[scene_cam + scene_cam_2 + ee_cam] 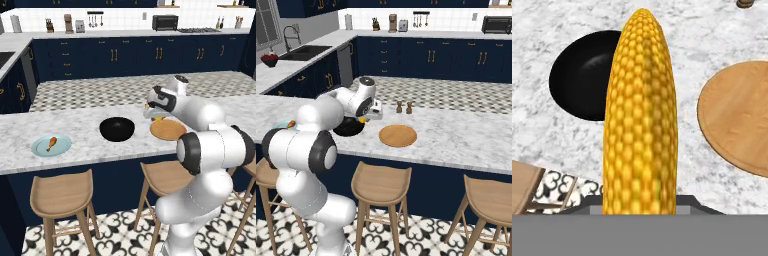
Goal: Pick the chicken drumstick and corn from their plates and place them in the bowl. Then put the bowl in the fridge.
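Above tabletop (pixel 90 130), tool (pixel 156 116) grips corn (pixel 640 120) — cob lifted clear of surface, hanging between black bowl (pixel 117 129) and wooden plate (pixel 167 130). Wooden plate bare. Bowl sits mid-tabletop, nothing inside. Drumstick (pixel 51 143) lies on blue plate (pixel 51 145), well left of bowl. Shakers (pixel 403 107) stand beyond wooden plate — stools (pixel 62 195) below edge.

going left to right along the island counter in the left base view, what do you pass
pale blue plate carrying the chicken drumstick → black bowl → wooden plate, with the gripper holding the corn just above its left edge
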